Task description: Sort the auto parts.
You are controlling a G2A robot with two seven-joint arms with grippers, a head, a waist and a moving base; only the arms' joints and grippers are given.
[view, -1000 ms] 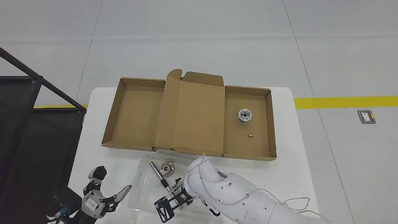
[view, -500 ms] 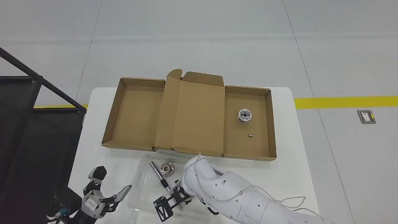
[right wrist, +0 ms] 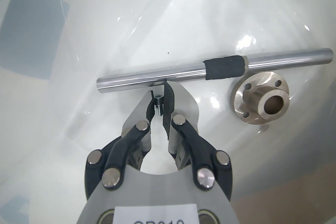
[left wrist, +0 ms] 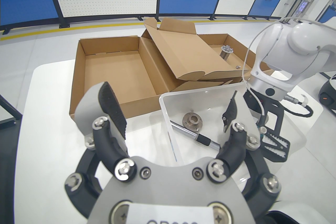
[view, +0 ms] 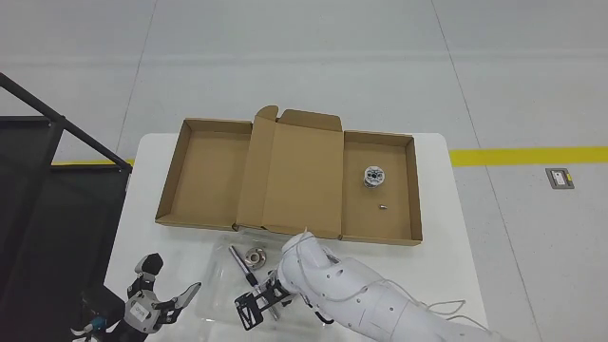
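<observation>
The small bolt (right wrist: pixel 158 104) is pinched between the fingers of the right gripper (right wrist: pixel 158 95), which is closed on its head, the threaded shank pointing back toward the palm. The bolt hangs low inside the clear tray (left wrist: pixel 168 128), with its head just beside the steel rod (right wrist: pixel 210 71), between one end and the middle; the fingertips look to be touching the rod or very nearly so. The rod has a black band near its middle and lies on the tray floor. The brass flange (right wrist: pixel 261 101) sits just beside the band, on the rod's gripper side.

In the top view the right gripper (view: pixel 252 309) is in the tray at the table's 6 o'clock edge. The rod (view: pixel 244 269) slants from 11 to 5 o'clock in front of it, and the flange (view: pixel 253 255) lies toward 12. The tray's far wall stands close to the near rim of the cardboard box (view: pixel 204 176), leaving only a narrow strip of table (view: pixel 446 247) between them.

The box fills the table's 12 o'clock half. Its flap (view: pixel 299 176) lies over the middle. A round metal part (view: pixel 374 175) and a tiny screw (view: pixel 382 205) sit well apart in the 3 o'clock compartment.

The left gripper (view: pixel 169 280) hovers at the 7 o'clock corner with its jaws spread wide and nothing between them, just outside the tray's 9 o'clock wall. Bare tabletop borders the tray at 3 o'clock.
</observation>
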